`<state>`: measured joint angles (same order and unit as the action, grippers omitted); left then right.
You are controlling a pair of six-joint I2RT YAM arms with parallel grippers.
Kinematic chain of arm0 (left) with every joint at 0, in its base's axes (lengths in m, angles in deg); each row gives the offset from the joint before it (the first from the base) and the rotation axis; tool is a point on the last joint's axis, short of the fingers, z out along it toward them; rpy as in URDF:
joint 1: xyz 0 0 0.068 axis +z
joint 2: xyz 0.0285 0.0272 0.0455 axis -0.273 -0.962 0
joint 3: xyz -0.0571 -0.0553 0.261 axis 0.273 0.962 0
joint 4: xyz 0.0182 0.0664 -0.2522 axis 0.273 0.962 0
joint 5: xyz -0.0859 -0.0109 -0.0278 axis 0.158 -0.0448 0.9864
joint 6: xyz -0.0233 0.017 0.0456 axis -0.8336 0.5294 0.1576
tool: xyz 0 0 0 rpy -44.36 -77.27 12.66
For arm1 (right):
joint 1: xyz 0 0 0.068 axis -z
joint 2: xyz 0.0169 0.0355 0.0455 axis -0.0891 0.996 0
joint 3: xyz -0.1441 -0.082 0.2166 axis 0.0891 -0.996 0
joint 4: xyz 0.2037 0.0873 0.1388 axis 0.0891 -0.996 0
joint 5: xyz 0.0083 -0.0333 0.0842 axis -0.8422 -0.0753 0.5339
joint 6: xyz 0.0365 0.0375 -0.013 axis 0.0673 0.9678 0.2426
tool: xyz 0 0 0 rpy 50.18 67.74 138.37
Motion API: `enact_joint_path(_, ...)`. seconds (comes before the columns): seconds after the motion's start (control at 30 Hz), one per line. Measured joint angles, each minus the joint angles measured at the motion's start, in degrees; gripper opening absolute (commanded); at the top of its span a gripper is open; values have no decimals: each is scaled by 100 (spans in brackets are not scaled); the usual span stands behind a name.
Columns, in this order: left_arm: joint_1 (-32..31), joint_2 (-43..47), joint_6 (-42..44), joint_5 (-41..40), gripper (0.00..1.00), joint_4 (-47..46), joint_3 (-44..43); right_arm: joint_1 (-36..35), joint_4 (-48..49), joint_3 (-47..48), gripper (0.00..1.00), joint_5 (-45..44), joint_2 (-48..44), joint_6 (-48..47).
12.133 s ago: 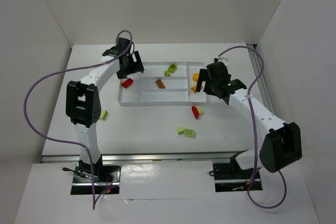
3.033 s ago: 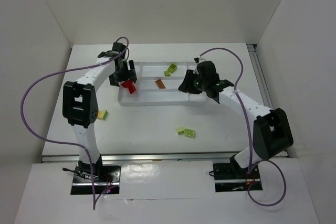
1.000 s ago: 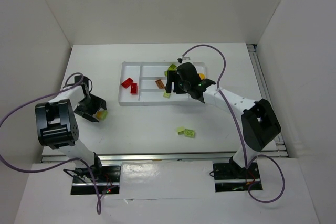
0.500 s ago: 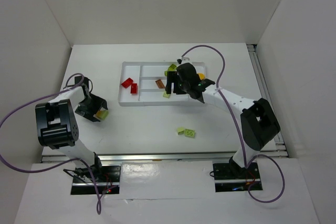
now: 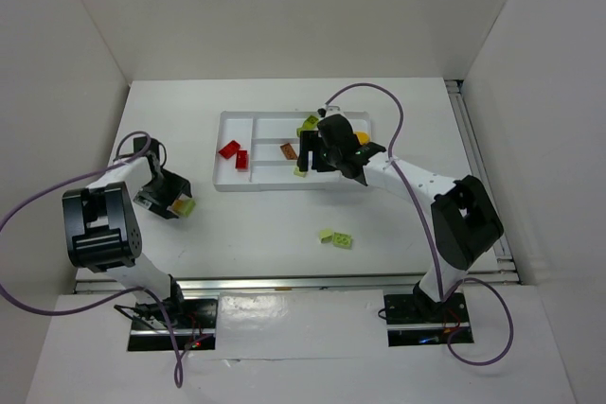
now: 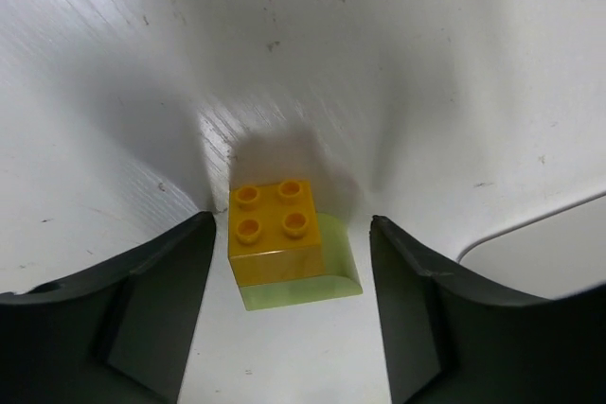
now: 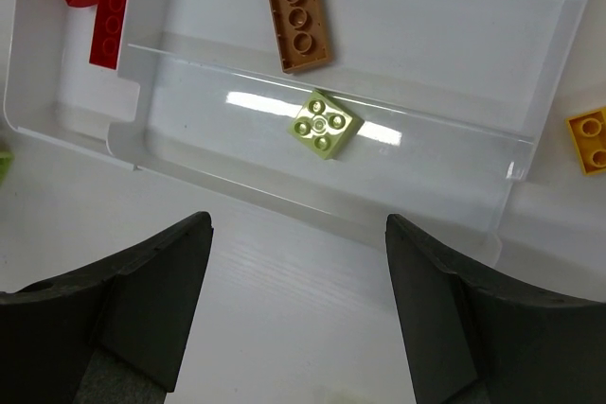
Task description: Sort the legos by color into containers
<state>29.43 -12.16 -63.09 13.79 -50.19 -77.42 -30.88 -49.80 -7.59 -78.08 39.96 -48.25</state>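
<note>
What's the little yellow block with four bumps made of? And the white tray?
The small yellow-orange toy brick with four round studs looks like hard moulded plastic: smooth faces, crisp edges, a soft sheen. The shallow white divided tray seems to be thin glossy plastic too: light glares off its floor and its dividers are thin. Only a guess from looks.

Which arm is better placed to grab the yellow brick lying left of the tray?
Left. The left claw, open, straddles the yellow brick; the right claw hangs open over the tray, well away from it.
</note>
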Motion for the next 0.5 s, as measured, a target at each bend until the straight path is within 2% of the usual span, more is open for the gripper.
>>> enact_joint_path(0.07,0,52,13,-22,88,-2,-2,0,-4,0,81,7,0,0)
enact_joint_path(0.17,0,81,83,-59,90,-9,-2,0,-4,0,81,13,0,0)
enact_joint_path(0.2,0,83,103,-72,82,-7,-2,0,-4,0,81,17,0,0)
enact_joint_path(0.4,17,166,122,-155,73,-9,-2,0,-4,0,81,72,4,0)
enact_joint_path(0.43,17,173,122,-157,66,-9,-2,0,-4,0,81,74,7,0)
enact_joint_path(0.5,20,173,120,-160,62,-7,-2,0,-4,0,81,85,11,0)
